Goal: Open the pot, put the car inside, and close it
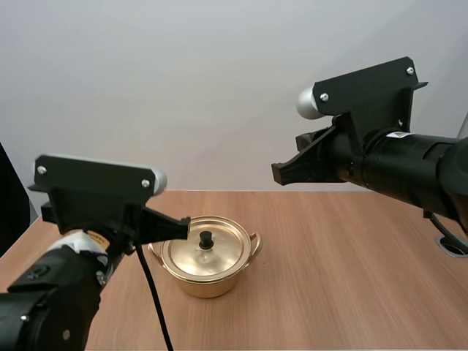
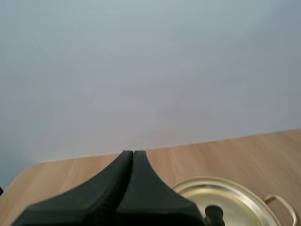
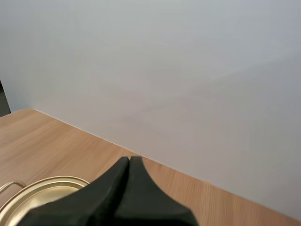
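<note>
Pale wood-grain table (image 1: 351, 278) in front of a plain grey wall. The shiny gold metal pot (image 1: 207, 281) with two loop handles sits left of centre on the table. Its gold lid (image 1: 223, 252) is on, and the black knob (image 1: 206, 238) stands upright. My left gripper (image 1: 184, 228) hovers at the pot's left rim, its fingers pressed together into one dark wedge and holding nothing. My right gripper (image 1: 281, 174) hangs high on the right, well apart from the pot, fingers likewise closed and empty.
</note>
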Robot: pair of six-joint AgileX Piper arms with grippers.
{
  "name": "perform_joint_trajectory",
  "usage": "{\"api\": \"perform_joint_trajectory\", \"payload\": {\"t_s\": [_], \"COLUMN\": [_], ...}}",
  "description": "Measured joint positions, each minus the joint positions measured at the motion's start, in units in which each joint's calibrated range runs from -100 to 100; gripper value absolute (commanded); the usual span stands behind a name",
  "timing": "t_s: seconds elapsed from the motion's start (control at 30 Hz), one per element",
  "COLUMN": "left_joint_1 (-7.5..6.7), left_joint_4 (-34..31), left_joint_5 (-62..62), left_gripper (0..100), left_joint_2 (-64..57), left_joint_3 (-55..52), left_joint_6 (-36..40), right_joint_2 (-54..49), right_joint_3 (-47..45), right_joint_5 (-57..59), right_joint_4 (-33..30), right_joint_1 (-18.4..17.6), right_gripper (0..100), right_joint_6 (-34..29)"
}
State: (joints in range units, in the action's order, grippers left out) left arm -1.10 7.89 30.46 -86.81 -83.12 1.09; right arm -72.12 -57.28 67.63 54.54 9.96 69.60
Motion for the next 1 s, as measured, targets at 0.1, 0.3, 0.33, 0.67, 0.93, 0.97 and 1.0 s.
{"api": "perform_joint_trajectory", "payload": {"t_s": [0.1,0.3,0.33,0.67,0.93,0.97,1.0], "left_joint_1": [0.0,0.0,0.0,0.0,0.0,0.0,0.0], "left_joint_4": [-0.53,-1.78,-2.09,-2.09,-2.09,-2.09,-2.09], "left_joint_5": [-1.63,-3.51,-3.46,-4.09,-4.09,-4.09,-4.09], "left_gripper": [0,0,0,0,0,0,0], "left_joint_2": [-2.55,-9.79,-11.23,-13.19,-13.19,-13.19,-13.19], "left_joint_3": [-5.9,-16.08,-16.67,-16.88,-16.88,-16.88,-16.88], "left_joint_6": [-0.41,-0.41,-0.41,-0.41,-0.41,-0.41,-0.41], "right_joint_2": [-0.11,-4.23,-5.87,-17.08,-25.38,-26.53,-27.26], "right_joint_3": [-2.43,-11.44,-13.37,-26.62,-33.68,-35.06,-36.17], "right_joint_5": [-0.88,-14.06,-16.75,-37.31,-43.0,-43.73,-44.08], "right_joint_4": [1.34,-4.45,-6.23,-21.84,-35.48,-37.23,-38.76], "right_joint_1": [-0.16,-4.28,-5.15,-7.2,-10.24,-10.24,-10.24], "right_gripper": [0,0,0,0,0,0,0], "right_joint_6": [2.19,3.14,2.89,-8.51,-20.33,-21.9,-23.39]}}
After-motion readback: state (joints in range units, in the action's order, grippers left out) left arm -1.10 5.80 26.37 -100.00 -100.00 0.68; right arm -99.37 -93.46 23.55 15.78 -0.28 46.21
